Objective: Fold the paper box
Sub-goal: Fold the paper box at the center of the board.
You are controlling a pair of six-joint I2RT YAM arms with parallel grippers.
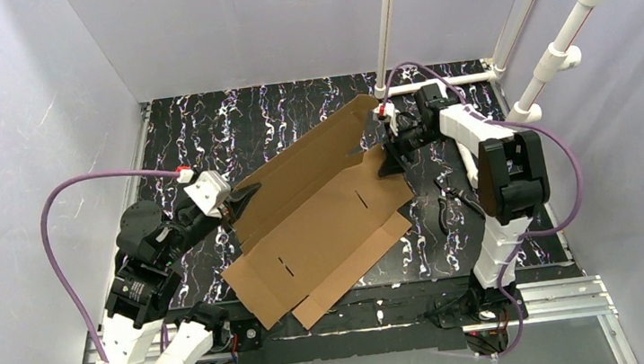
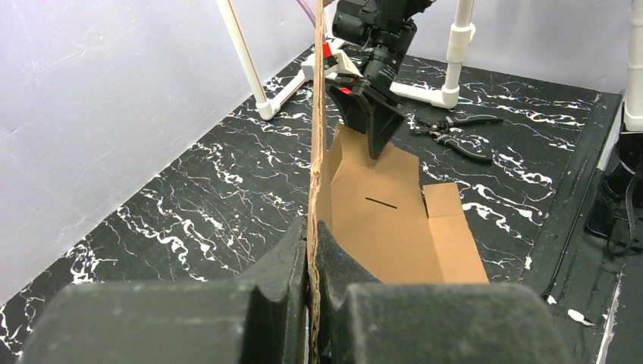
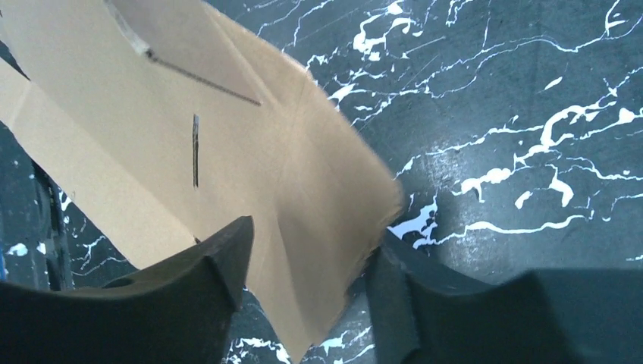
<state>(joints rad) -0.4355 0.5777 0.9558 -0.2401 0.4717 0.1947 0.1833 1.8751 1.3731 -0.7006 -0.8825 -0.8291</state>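
The paper box (image 1: 323, 222) is being held partly folded on the black marbled table (image 1: 205, 131), just beside the pliers (image 1: 449, 206), on the side of the pliers towards the left arm. Its wide base panel is being held tilted over the table, with one end near the pliers and the other well apart from them. The long wall on the side away from the pliers is being stood nearly upright. That raised wall is being pinched, at its end farthest from the pliers, by the left gripper (image 2: 312, 235), whose fingers are being pressed together on the cardboard edge. The right gripper (image 1: 387, 162) is being held pointing down over the end of the box nearest the pliers, just beyond the pliers from the arm bases. Its jaws are being held spread, and a corner of a blurred end flap is being shown between them in the right wrist view. Whether either finger is touching the flap cannot be told. A narrow slot is being shown in the base panel near that flap. The pliers are being seen flat on the table, their handles parted.
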